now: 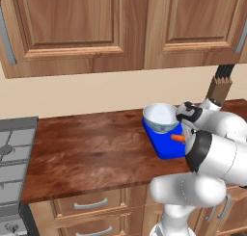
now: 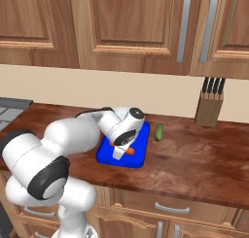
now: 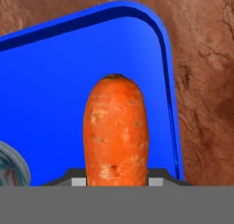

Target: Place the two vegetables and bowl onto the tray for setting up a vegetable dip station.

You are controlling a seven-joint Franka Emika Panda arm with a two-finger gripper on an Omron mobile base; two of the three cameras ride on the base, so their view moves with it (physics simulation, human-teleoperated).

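The bright blue tray [image 1: 166,147] [image 2: 132,160] [image 3: 45,104] lies on the wooden counter. The white bowl [image 1: 160,117] stands on its far end, and its rim [image 3: 11,169] shows at the lower left of the hand view. My gripper [image 1: 180,136] [image 2: 121,152] [image 3: 116,180] is shut on the orange carrot [image 1: 178,138] [image 2: 128,150] [image 3: 116,131], held low over the tray's near right part. I cannot tell whether the carrot touches the tray. The green vegetable [image 2: 159,131] lies on the counter just right of the tray.
A knife block [image 1: 221,88] [image 2: 210,107] stands at the back right of the counter. A stove [image 1: 12,153] borders the counter on the left. Wall cabinets hang above. Bare wooden counter [image 1: 91,148] stretches left of the tray.
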